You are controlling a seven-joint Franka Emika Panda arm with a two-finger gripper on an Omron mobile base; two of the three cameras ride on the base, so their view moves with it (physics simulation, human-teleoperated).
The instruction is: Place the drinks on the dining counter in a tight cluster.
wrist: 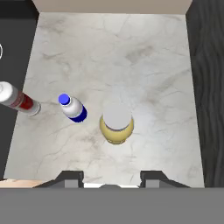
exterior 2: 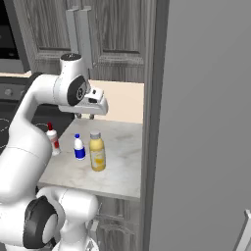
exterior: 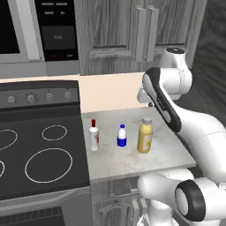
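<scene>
I see three small bottles standing upright in a row on a small marble worktop (exterior: pixel 132 163) beside a black stove (exterior: pixel 42 150). The fat yellow bottle (exterior: pixel 145 135) with a grey cap is at the right end of the row, away from the stove. Just beside it, apart and not touching, stands the short white-and-blue bottle (exterior: pixel 122 136) with a blue cap. Farther toward the stove, near the worktop's edge, stands the slim white bottle (exterior: pixel 93 135) with a red cap. All three sit toward the front half of the worktop, with bare marble behind them up to a beige wall (exterior: pixel 110 90).

In the hand view I look straight down on the yellow bottle's grey cap, the blue-capped bottle to its left and the slim bottle near the left edge.

My gripper (exterior 2: pixel 84 116) hangs above the worktop, over and a little in front of the yellow bottle, holding nothing. Its two dark finger tips stand apart at the bottom of the hand view, so the pincer is open.

Grey wooden cupboards (exterior: pixel 132 31) hang above the wall, and an oven panel (exterior: pixel 57 31) is above the stove. A tall grey panel (exterior 2: pixel 206 122) stands to the right of the worktop.
</scene>
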